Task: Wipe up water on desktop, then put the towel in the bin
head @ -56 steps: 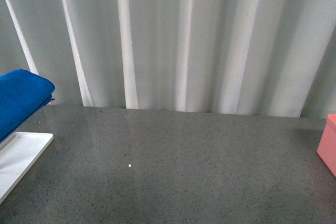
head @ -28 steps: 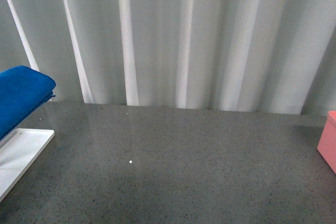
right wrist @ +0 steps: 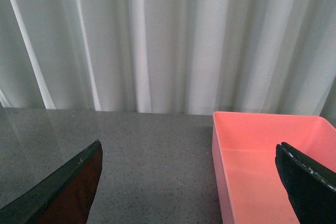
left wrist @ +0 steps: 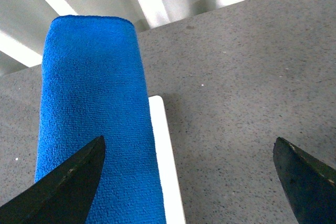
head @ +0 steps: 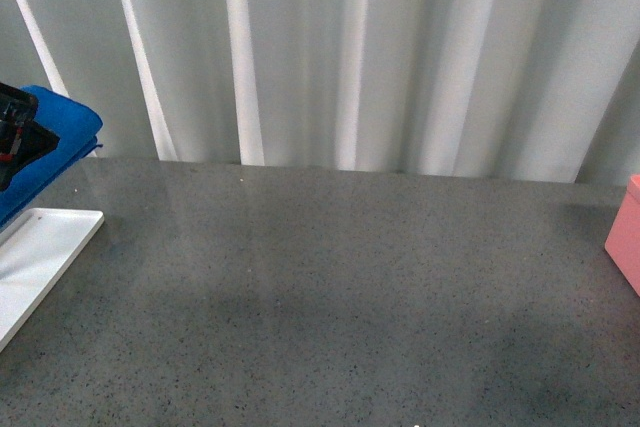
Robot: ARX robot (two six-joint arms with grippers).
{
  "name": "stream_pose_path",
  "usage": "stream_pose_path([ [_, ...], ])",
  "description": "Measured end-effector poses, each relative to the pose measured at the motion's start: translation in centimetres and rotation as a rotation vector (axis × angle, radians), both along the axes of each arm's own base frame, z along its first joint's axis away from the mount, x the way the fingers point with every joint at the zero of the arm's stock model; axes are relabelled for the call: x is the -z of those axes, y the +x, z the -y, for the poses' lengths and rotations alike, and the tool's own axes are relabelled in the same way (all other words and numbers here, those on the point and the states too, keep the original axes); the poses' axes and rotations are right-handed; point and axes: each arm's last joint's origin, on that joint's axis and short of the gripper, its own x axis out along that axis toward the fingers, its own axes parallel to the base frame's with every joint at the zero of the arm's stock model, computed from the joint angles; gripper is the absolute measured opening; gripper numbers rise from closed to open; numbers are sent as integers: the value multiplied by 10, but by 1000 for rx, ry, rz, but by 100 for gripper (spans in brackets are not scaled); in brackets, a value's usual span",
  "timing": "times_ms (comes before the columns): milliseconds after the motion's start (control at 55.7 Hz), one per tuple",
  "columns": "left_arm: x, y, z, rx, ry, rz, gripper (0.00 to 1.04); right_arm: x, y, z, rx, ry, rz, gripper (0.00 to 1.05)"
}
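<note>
Your left gripper hangs at the far left, jaws spread wide and empty. The folded blue towel lies on the white tray, in line with one finger, not between them. Across the grey desktop, your right gripper is likewise spread and empty, facing the pink bin.

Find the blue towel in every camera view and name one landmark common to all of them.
Front view: towel at the far left edge, above the white tray.
Left wrist view: large, stretching away toward the curtain, with the tray's edge beside it.
Right wrist view: not in it.
Shared landmark: the speckled grey desktop meeting the white curtain.
</note>
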Motion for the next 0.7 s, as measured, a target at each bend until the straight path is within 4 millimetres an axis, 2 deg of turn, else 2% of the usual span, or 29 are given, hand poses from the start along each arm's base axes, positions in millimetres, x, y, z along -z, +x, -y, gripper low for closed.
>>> stream_pose_path([
  [413, -19, 74, -16, -81, 57, -58, 98, 0, 0, 0, 0, 0, 0, 98],
  [575, -9, 105, -30, -155, 87, -156, 98, 0, 0, 0, 0, 0, 0, 98],
  [701, 0, 120, -45, -196, 54, -239, 98, 0, 0, 0, 0, 0, 0, 98],
])
